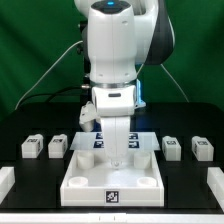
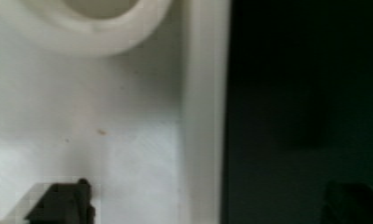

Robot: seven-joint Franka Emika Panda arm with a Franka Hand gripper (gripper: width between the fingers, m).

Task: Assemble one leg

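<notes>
Four small white legs stand in a row on the black table: two at the exterior view's left (image 1: 32, 146) (image 1: 58, 146) and two at its right (image 1: 171, 147) (image 1: 202, 149). Each shows a black-and-white tag. The large white tray-like piece (image 1: 80, 185) with corner sockets lies in the middle. My gripper (image 1: 120, 152) is low over its far part, holding nothing. In the wrist view my gripper (image 2: 206, 205) is open. One dark fingertip (image 2: 62, 200) is over the tray's white floor, the other (image 2: 352, 205) over the black table. The tray's rim wall (image 2: 204, 100) runs between them. A round socket (image 2: 98, 15) is close by.
The marker board (image 1: 97, 141) lies behind the tray, partly hidden by the arm. White pieces show at the front table edges, at the exterior view's left (image 1: 5, 180) and right (image 1: 216, 182). A green backdrop stands behind.
</notes>
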